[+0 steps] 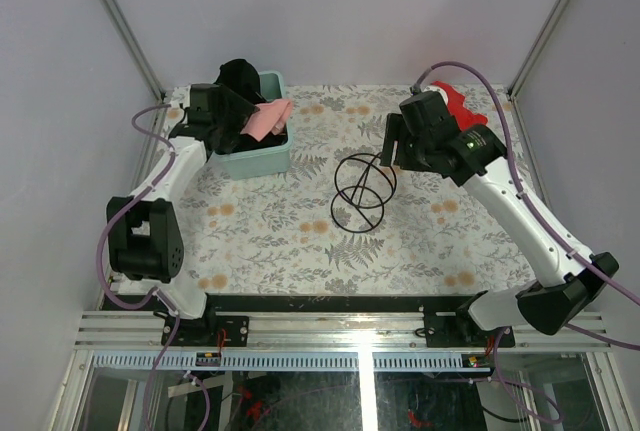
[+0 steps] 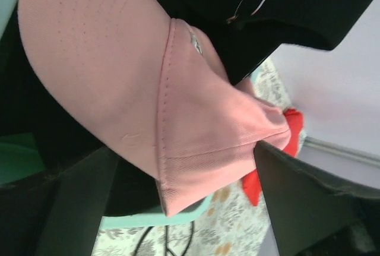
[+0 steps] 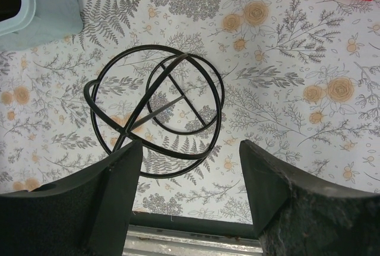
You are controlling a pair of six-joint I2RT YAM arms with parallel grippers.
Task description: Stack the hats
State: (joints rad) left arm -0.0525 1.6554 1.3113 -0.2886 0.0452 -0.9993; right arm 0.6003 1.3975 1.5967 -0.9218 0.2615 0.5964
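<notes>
A light pink hat point(image 2: 202, 119) fills the left wrist view, brim up and to the left, lying over black hats point(image 2: 297, 6) in a mint-green tub point(image 2: 178, 217). My left gripper point(image 2: 190, 208) is open, its fingers point(image 2: 314, 202) standing either side of the pink hat's lower edge. From above, the pink hat point(image 1: 271, 118) and a black hat point(image 1: 240, 77) stick out of the tub point(image 1: 262, 159), with the left gripper point(image 1: 243, 123) at its left rim. My right gripper point(image 1: 392, 147) is open and empty, hovering above the cloth beside a black wire stand point(image 1: 360, 191).
The wire stand point(image 3: 124, 130) lies just ahead of the right fingers point(image 3: 113, 196). A bright red cloth point(image 1: 456, 101) lies at the back right, behind the right arm. The tub's corner point(image 3: 41, 12) shows at the upper left of the right wrist view.
</notes>
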